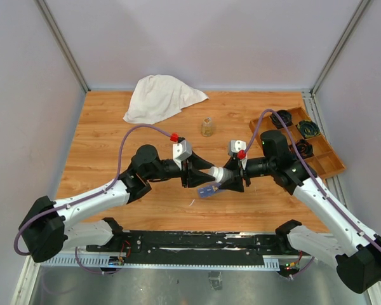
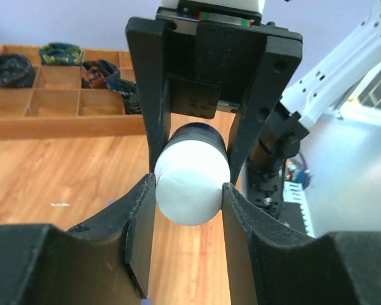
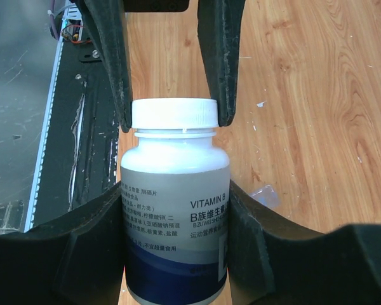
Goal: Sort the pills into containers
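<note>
Bottle: a white vitamin bottle [image 3: 174, 210] with a blue band, held in the air above the middle of the worktop [image 1: 114, 127]. No pills can be seen; we judge they are inside it.
Cap: a white screw cap [image 2: 192, 184], on the bottle and facing the left arm.
Long axis: the bottle lies on its side, running from one arm to the other, base toward the right arm.
Right tool: the right tool [image 3: 174, 190] is pressed against both sides of the bottle's body.
Left tool: the left tool [image 2: 189, 190] pinches the cap from the opposite side, its fingers on the cap's rim (the two tools meet nose to nose).
Containers: the pill organizer strip [image 1: 207, 190], translucent blue, lies on the worktop just under the bottle, toward the near edge. Both arms are about equally near it.
Step in hand: we judge the cap is about to be twisted off along the bottle's axis.
Farther out: a small jar [image 1: 207, 126] behind the arms, a white cloth [image 1: 160, 96] at the back, left of centre, a wooden tray [image 1: 330, 166] at the right edge.
</note>
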Action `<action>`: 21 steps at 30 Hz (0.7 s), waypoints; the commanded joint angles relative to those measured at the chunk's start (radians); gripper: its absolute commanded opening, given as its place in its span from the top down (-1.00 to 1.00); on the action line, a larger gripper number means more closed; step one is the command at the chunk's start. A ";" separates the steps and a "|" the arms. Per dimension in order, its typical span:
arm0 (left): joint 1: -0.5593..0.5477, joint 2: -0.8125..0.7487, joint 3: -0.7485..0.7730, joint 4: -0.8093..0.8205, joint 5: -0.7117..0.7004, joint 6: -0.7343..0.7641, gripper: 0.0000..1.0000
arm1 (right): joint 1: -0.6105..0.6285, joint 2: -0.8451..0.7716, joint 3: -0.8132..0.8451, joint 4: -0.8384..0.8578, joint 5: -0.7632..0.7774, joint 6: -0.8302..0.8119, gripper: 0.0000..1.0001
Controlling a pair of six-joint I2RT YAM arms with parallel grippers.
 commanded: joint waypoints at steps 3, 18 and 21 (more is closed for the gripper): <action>-0.039 0.022 0.047 -0.257 0.123 0.366 0.32 | 0.003 -0.016 0.023 0.172 -0.120 0.018 0.99; -0.033 -0.148 0.020 -0.216 -0.100 0.298 -0.97 | -0.012 -0.025 0.020 0.170 -0.134 0.015 0.99; -0.033 -0.191 -0.016 -0.214 -0.155 0.277 -0.98 | -0.015 -0.027 0.019 0.171 -0.137 0.014 0.99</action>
